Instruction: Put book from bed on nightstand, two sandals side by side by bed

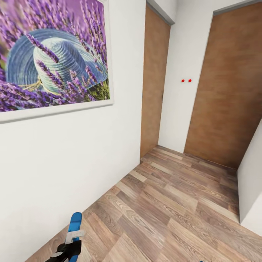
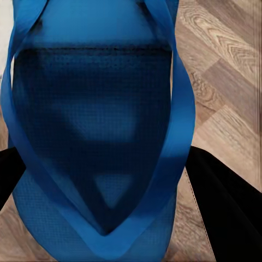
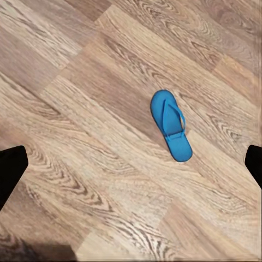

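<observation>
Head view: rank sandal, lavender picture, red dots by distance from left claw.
1. Sandal, gripped in the left claw, bottom left.
2. Lavender picture, on the wall above, upper left.
3. Red dots, far wall between the brown doors.

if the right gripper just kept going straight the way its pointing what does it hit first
Most likely the bare wood-plank floor. The right wrist view looks down at it between the open fingers, and the blue sandal lies off to one side. How far down is unclear.
</observation>
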Controlling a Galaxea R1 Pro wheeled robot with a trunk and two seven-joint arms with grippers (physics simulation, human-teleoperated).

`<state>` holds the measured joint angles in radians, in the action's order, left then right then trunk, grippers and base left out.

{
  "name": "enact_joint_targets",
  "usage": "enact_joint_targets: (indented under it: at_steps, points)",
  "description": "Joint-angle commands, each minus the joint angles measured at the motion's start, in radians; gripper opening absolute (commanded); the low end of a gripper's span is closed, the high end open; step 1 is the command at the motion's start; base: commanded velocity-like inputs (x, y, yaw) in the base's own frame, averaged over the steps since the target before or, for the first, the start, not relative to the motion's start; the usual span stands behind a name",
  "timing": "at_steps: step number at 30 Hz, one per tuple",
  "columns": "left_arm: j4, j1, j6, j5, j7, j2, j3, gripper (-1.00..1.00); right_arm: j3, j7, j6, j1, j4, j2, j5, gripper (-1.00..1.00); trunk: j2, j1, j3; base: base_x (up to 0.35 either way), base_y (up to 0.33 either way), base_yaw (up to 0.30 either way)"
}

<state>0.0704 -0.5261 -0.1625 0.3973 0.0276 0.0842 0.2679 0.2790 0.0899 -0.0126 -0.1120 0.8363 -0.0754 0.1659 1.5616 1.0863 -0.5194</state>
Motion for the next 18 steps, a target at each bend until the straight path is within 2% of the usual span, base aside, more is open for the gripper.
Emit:
enact_joint_targets:
  at_steps: [1, 7, 13, 18]
  points:
    - [0.0, 0.0, -0.003, 0.006, 0.003, 0.0, 0.009, -1.0, 0.004, 0.007, -0.002, 0.0, 0.001, 0.001, 0.01, 1.0, 0.0, 0.0, -0.001, 0.021, 0.023, -0.288]
    - [0.0, 0.0, -0.003, 0.006, 0.002, 0.0, 0.008, -1.0, 0.003, 0.007, -0.002, 0.0, 0.0, 0.0, 0.01, 1.0, 0.0, 0.0, -0.001, 0.009, 0.024, -0.288]
    - [0.0, 0.0, -0.002, 0.006, 0.003, 0.0, 0.008, -1.0, 0.003, 0.007, -0.002, 0.0, 0.0, 0.0, 0.01, 1.0, 0.0, 0.0, -0.001, 0.002, 0.173, -0.288]
    - [0.001, 0.0, -0.003, 0.006, 0.002, 0.0, 0.009, -1.0, 0.002, 0.007, -0.002, 0.0, 0.0, 0.001, 0.01, 1.0, 0.0, 0.0, -0.001, 0.0, 0.085, -0.288]
